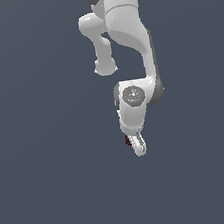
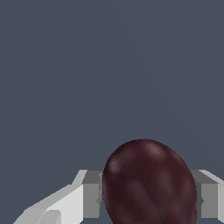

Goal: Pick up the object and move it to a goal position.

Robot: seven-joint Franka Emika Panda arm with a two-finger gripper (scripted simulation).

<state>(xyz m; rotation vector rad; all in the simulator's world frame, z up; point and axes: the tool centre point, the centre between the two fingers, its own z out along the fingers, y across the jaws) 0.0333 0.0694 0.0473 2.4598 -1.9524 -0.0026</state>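
Note:
The object is a dark red, near-maroon ball [image 2: 148, 183]. In the wrist view it fills the gap between my two grey finger pads [image 2: 92, 194], which press on it from both sides. In the exterior view only a small dark red sliver of the ball [image 1: 127, 140] shows beside the white gripper [image 1: 137, 145], which hangs at the end of the white arm, pointing down. The gripper is shut on the ball. Most of the ball is hidden behind the hand in the exterior view.
The white arm [image 1: 123, 36] reaches down from the top of the exterior view. Everything around it is a plain dark blue-grey surface [image 1: 48, 143] with no other objects or edges in sight. No goal marker shows.

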